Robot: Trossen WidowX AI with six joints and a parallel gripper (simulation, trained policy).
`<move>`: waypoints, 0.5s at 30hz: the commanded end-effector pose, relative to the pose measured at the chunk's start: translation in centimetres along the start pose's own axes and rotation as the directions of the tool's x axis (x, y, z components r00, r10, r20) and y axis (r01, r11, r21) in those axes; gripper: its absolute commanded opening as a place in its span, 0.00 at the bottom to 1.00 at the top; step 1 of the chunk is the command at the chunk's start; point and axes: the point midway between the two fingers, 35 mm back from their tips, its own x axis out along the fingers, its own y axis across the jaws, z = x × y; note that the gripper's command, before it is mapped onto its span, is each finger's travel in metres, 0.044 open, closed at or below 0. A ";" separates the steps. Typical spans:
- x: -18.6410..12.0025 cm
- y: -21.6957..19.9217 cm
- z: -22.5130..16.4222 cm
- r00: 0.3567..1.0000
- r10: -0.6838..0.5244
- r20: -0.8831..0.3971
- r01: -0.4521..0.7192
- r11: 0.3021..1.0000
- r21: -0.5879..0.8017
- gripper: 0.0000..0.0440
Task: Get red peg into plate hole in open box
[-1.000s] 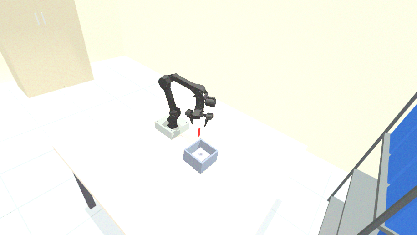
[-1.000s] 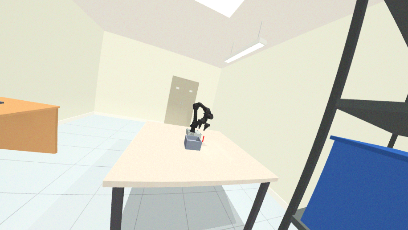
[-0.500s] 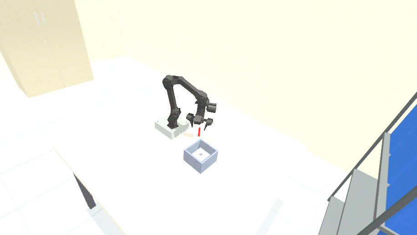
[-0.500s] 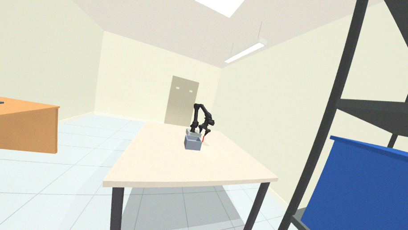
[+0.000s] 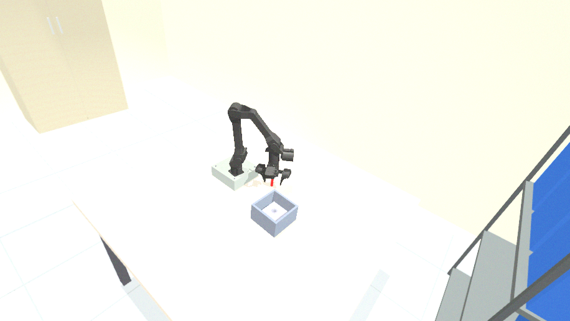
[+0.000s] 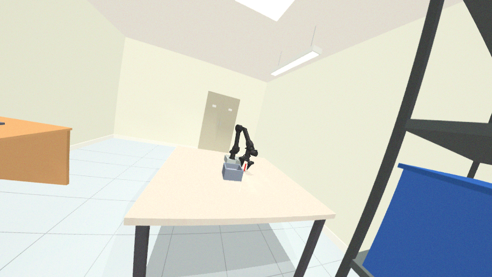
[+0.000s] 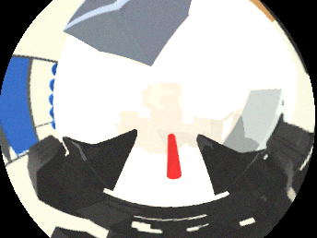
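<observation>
Tabletop (image 6: 230, 203): pale, under arm and box
Gripper (image 5: 272, 182) (image 6: 245, 167) (image 7: 168, 135): fingers wide apart, clamping nothing
Red peg (image 5: 272, 182) (image 6: 245, 167) (image 7: 173, 157): outside the box, between the spread fingers
Plate hole (image 5: 274, 210): visible from top, hidden in exterior

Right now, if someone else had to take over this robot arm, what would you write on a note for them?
Gripper: open, pointing down, nothing held; one finger on each side of the peg, with gaps showing in the wrist view.
Red peg: outside the box, between the box and the arm's pale base.
Open box: on the table; the hole in its bottom plate looks unfilled.
Done: the gripper is at the peg.
Left: grip it, lift it, lower it into the box, seat it fully in the hole.
</observation>
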 end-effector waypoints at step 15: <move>0.9 -0.4 -1.0 0.992 -0.050 -0.113 0.049 0.999 -0.004 0.05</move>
